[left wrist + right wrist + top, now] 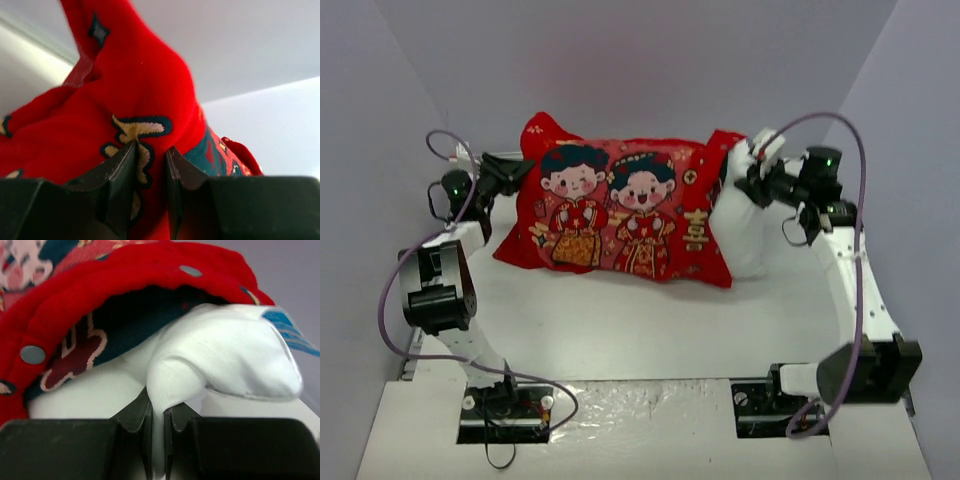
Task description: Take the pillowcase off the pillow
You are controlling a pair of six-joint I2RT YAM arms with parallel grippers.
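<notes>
You have the white table (620, 320) under everything. The pillowcase (620, 215) is held up above its far half, its printed side with the two cartoon figures facing up.

The pillow (740, 225) sticks out of the pillowcase's right end. A plump white part of it is bare there, and the rest is hidden inside the red cloth. In the right wrist view the pillowcase (75, 295) arches over the pillow (225, 350) like a hood, showing its dark printed lining.

Your left gripper (515, 172) sits at the pillowcase's left end, up by the far corner. From its wrist view the left gripper (150, 147) has its jaws drawn close on a fold of the red pillowcase (140, 75), with cloth filling the narrow gap.

Your right gripper (755, 180) is at the pillowcase's right end, against the bare pillow. There the right gripper (157, 407) has its jaws pressed together on a pinch of white pillow fabric.

Grey snap buttons (32, 354) dot the pillowcase's open hem. A small blue-printed label (287, 327) sits on the pillow's corner, just outside that hem.
</notes>
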